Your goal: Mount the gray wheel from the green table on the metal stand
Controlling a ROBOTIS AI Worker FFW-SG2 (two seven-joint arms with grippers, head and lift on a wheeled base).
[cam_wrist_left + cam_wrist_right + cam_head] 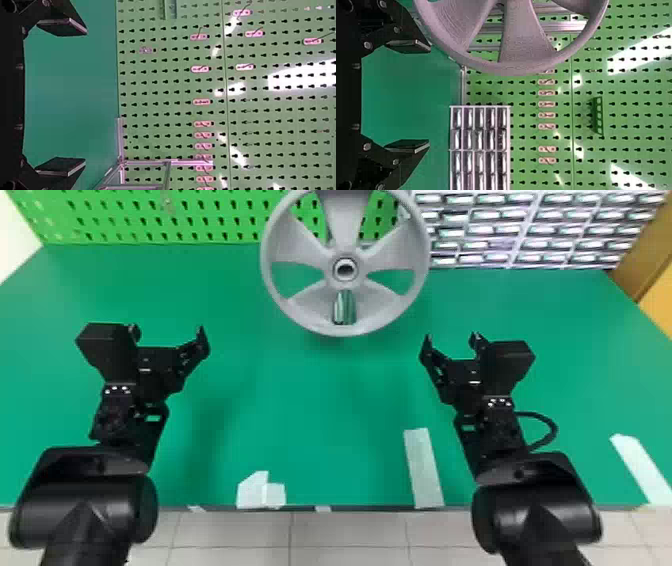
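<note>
Jaws wide and empty on left gripper (168, 332) and right gripper (451, 337). Wheel (344, 242): plain gray, five broad flared spokes, hub bore visible; upright in front of pegboard (125, 222).

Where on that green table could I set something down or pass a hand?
Likely on the bare green tabletop between the black left gripper and black right gripper, or between the left gripper and green pegboard. It's crowded around the gray spoked wheel; pale tape lies toward the front.
</note>
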